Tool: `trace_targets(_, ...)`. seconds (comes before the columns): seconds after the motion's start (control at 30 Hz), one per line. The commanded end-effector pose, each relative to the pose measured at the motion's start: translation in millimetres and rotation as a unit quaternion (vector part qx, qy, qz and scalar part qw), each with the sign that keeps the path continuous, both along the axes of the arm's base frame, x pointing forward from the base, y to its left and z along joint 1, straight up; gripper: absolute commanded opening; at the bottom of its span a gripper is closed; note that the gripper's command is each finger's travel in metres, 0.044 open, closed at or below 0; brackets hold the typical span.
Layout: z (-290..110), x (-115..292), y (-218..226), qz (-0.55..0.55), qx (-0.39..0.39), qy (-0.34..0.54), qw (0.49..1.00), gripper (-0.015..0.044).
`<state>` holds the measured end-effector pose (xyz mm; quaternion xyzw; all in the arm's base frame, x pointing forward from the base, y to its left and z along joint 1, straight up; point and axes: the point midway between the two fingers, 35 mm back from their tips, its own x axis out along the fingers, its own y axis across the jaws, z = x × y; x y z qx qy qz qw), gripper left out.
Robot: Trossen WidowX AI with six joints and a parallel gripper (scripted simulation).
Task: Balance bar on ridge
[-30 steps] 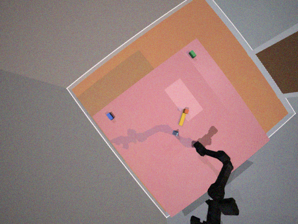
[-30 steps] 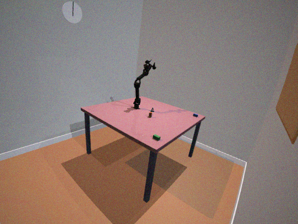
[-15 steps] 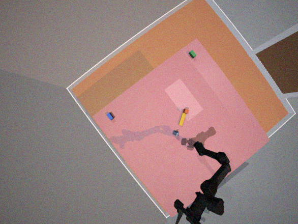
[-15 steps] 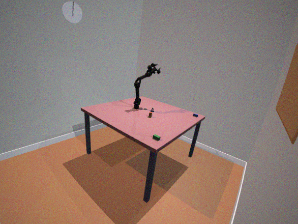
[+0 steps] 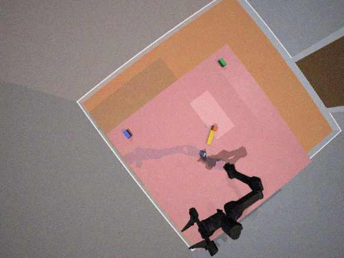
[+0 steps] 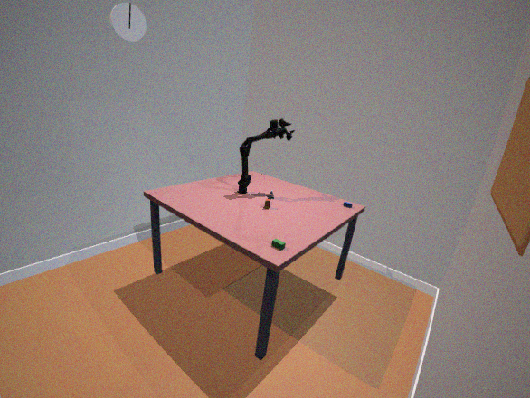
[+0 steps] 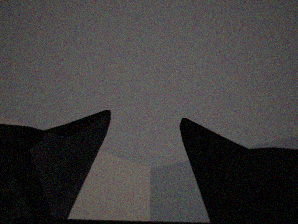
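Observation:
The bar [image 5: 210,136] [image 6: 267,204] is yellow with an orange end [image 5: 214,128] and lies flat on the pink table [image 5: 164,182] [image 6: 212,213]. The ridge [image 5: 202,153] [image 6: 270,194] is a small blue-grey wedge a short way off the bar's yellow end, apart from it. My gripper [image 5: 186,240] [image 6: 290,127] [image 7: 146,118] is open and empty. It hangs high above the table, well away from bar and ridge, and points out sideways. The wrist view shows only my two dark fingers against walls and ceiling.
A blue block [image 5: 127,133] [image 6: 347,204] lies near one table edge and a green block [image 5: 222,62] [image 6: 279,244] near a far corner. A paler rectangle [image 5: 208,109] marks the table by the bar's orange end. The arm's base [image 5: 229,170] [image 6: 243,186] stands near the ridge.

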<state>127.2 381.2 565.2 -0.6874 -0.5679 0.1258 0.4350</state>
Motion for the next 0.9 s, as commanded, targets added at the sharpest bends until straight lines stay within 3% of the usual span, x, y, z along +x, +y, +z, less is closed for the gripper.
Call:
trace_targets(0.0, -21, 26, 2, -0.026, -0.037, 0.015, 0.999, 0.0315)
trace_targets(0.87, -157, 178, -62, -0.202, -0.243, 0.148, 0.937, 0.0315)
